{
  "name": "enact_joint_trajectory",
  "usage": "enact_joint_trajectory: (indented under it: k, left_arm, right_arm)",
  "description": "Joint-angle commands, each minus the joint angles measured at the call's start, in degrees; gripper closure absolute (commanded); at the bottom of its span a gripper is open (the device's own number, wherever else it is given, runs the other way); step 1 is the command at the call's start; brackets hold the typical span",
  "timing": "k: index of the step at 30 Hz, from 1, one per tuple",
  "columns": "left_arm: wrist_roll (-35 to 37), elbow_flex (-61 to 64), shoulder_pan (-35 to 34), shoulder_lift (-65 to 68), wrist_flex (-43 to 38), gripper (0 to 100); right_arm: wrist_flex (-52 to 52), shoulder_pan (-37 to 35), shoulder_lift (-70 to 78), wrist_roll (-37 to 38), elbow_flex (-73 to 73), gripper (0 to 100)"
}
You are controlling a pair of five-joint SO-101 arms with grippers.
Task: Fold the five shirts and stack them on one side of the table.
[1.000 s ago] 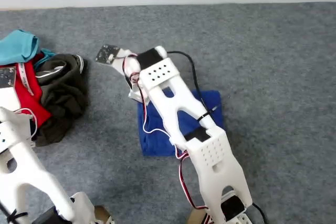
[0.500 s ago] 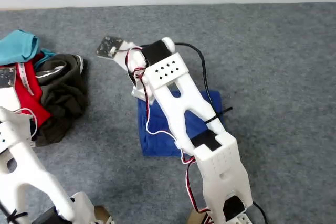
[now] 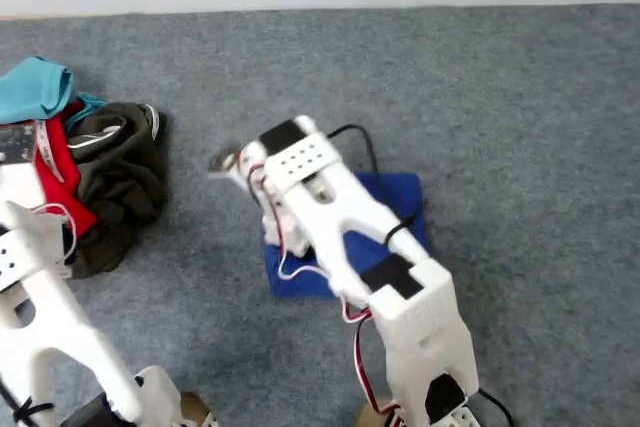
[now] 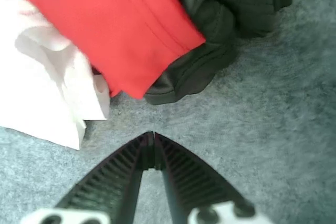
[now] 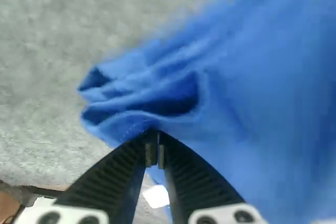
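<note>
A folded blue shirt (image 3: 402,199) lies mid-table, partly under the right arm (image 3: 330,212). In the right wrist view my right gripper (image 5: 152,139) is shut with nothing in it, its tips at a bunched edge of the blue shirt (image 5: 252,77). At the left edge lies a pile: a teal shirt (image 3: 35,87), a red shirt (image 3: 55,172) and a dark olive shirt (image 3: 125,172). My left gripper (image 4: 153,142) is shut with nothing in it, over bare carpet just short of the red shirt (image 4: 110,24), a white shirt (image 4: 37,93) and the olive shirt (image 4: 210,35).
Grey carpet (image 3: 520,97) covers the whole table, with free room to the right and at the back. A pale wall runs along the far edge. The left arm (image 3: 40,317) rises at the front left beside the pile.
The right arm has drawn back toward the front and dropped lower over the blue shirt's left edge. The left arm and the pile have hardly moved.
</note>
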Motion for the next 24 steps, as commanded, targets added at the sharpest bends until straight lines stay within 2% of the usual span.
enact_joint_trajectory:
  k: [1, 5, 18, 24]
  left_arm:
    - [0.0, 0.3, 1.3, -1.8, -0.9, 99]
    - [0.0, 0.3, 1.1, -1.6, -0.9, 99]
    - [0.0, 0.3, 1.1, -1.6, -2.3, 99]
    - [0.0, 0.3, 1.2, -1.6, -2.5, 99]
  right_arm:
    - [-1.5, -4.2, -3.9, -0.5, 1.5, 98.9]
    - [-1.3, -6.6, -4.4, -0.5, 2.0, 98.9]
    - [4.5, -6.4, -14.8, -0.1, 1.0, 98.9]
    - [4.9, -6.8, -13.0, -0.4, 1.1, 98.9]
